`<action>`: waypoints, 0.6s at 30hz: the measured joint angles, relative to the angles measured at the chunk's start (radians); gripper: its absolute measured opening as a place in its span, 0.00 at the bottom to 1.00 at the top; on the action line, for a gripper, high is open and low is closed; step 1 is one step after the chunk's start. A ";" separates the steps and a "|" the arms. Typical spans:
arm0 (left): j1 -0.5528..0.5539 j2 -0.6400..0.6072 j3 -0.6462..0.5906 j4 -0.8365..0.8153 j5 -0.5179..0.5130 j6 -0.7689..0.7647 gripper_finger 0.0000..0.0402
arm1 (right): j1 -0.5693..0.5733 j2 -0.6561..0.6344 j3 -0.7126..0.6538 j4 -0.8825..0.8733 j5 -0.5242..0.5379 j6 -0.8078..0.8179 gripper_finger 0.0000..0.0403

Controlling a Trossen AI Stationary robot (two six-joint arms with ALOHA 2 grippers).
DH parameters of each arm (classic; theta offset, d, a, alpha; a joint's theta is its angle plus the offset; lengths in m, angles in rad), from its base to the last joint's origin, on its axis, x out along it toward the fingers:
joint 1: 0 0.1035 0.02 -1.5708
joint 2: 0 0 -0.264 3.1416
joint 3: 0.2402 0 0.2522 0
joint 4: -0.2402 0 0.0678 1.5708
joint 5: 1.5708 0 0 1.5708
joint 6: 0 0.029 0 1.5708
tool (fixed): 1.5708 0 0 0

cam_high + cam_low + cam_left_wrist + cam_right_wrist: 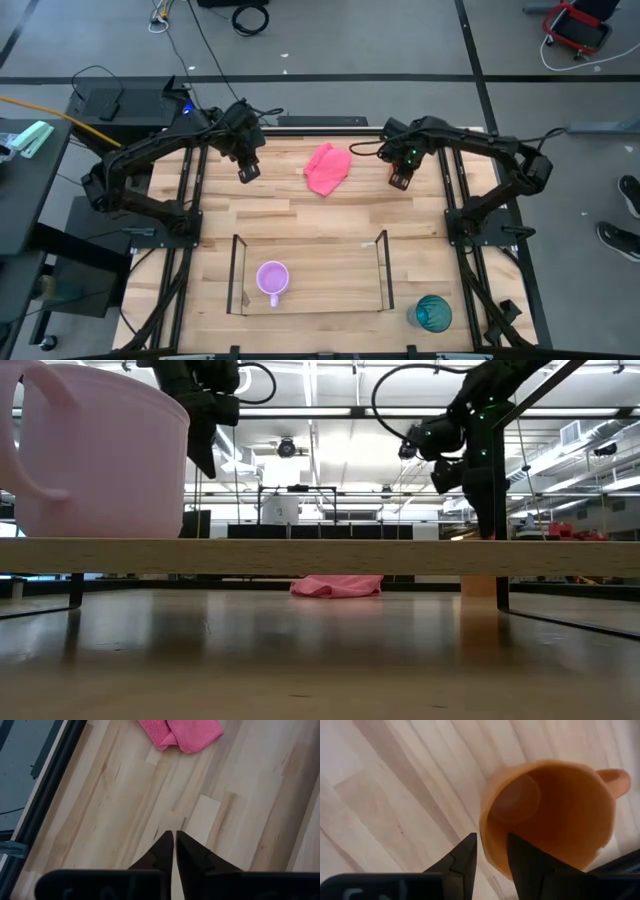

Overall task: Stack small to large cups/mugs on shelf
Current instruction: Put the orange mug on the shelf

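Observation:
The lilac mug (272, 278) (100, 450) stands upright on the left part of the shelf's wood base (330, 285) (320, 557). The teal cup (433, 313) stands on the table beside the shelf's right near corner. The orange mug (555, 810) (480, 586) sits under my right gripper (400, 180) (491, 837), which hides it in the high view. My left gripper (248, 172) (174, 832) hangs shut and empty above bare table, left of the pink cloth (327, 168). My right gripper has the orange mug's wall at the rim (484, 840), on the side away from the handle (615, 777). One finger is inside the mug and one outside. The fingers come from above, pointing down. In the low view the mug's bottom is at table level.
The pink cloth (182, 732) (336, 586) lies crumpled at the far middle of the table, between the two grippers. The shelf has thin dark frames at its two ends. Bare shelf base lies to the right of the lilac mug.

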 joint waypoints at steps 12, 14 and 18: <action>0.000 0.000 0.000 0.016 0.000 -0.001 0.05 | -0.006 0.000 -0.061 0.077 0.003 0.014 0.28; 0.000 0.000 0.000 0.021 0.000 -0.001 0.05 | -0.005 0.000 -0.061 0.083 0.003 0.031 0.26; 0.000 0.000 0.000 0.021 0.000 -0.002 0.06 | -0.005 0.000 -0.061 0.090 0.003 0.062 0.19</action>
